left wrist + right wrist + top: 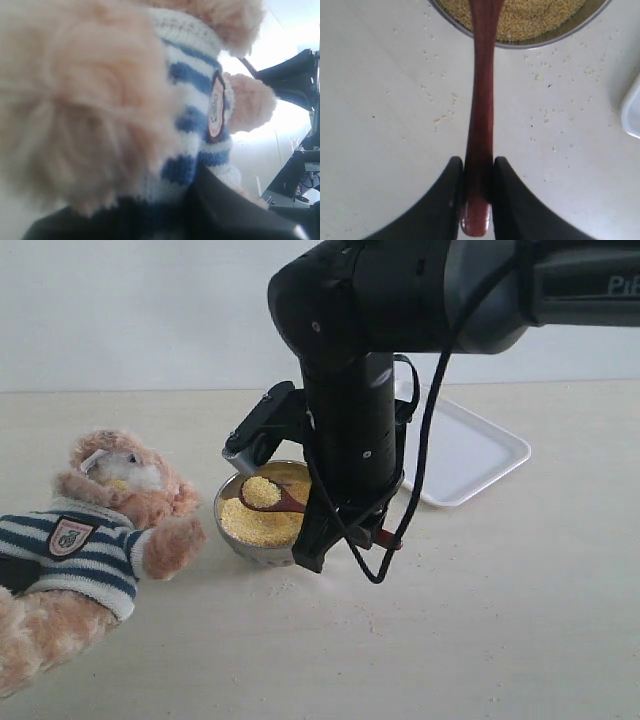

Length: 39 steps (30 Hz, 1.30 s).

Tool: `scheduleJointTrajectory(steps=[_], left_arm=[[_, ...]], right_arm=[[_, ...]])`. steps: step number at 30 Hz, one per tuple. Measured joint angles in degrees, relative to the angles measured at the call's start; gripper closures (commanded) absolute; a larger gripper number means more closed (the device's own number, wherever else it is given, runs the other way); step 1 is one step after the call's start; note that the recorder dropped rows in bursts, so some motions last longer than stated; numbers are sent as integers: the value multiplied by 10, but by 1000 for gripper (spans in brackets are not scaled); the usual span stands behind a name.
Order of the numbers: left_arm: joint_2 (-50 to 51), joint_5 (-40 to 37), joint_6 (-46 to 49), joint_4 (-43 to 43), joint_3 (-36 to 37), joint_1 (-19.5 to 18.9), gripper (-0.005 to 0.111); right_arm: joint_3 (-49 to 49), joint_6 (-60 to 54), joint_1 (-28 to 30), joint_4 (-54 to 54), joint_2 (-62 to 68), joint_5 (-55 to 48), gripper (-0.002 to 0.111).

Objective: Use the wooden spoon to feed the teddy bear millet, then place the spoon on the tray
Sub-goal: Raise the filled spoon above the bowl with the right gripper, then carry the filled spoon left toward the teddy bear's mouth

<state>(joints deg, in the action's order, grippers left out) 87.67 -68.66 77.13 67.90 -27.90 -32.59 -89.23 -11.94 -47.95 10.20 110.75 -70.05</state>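
Observation:
The teddy bear [90, 540] is held up off the table by my left gripper at the left, head toward the steel bowl [232, 530] of millet [250, 525]. My right gripper [478, 172] is shut on the handle of the wooden spoon [481, 100]. Held over the steel bowl, the wooden spoon [268, 496] carries a heap of millet in its bowl. In the left wrist view the teddy bear [200, 100] fills the picture, and my left gripper's dark fingers [235, 210] press its striped shirt between them. The tray [480, 455] lies empty behind the right arm.
The right arm [350, 440] stands upright just right of the steel bowl and hides part of it and of the tray. Loose millet grains [545, 100] are scattered on the pale tabletop near the bowl.

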Motion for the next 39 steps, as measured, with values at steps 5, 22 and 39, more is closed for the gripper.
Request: scheduleJointTrajectory(steps=[5, 22, 39], left_arm=[[0, 0, 0, 0, 0, 0, 100], [0, 0, 0, 0, 0, 0, 100], [0, 0, 0, 0, 0, 0, 100]], right_arm=[[0, 1, -15, 17, 0, 0, 97], [0, 1, -20, 23, -50, 0, 97], [-70, -2, -71, 22, -52, 1, 97]])
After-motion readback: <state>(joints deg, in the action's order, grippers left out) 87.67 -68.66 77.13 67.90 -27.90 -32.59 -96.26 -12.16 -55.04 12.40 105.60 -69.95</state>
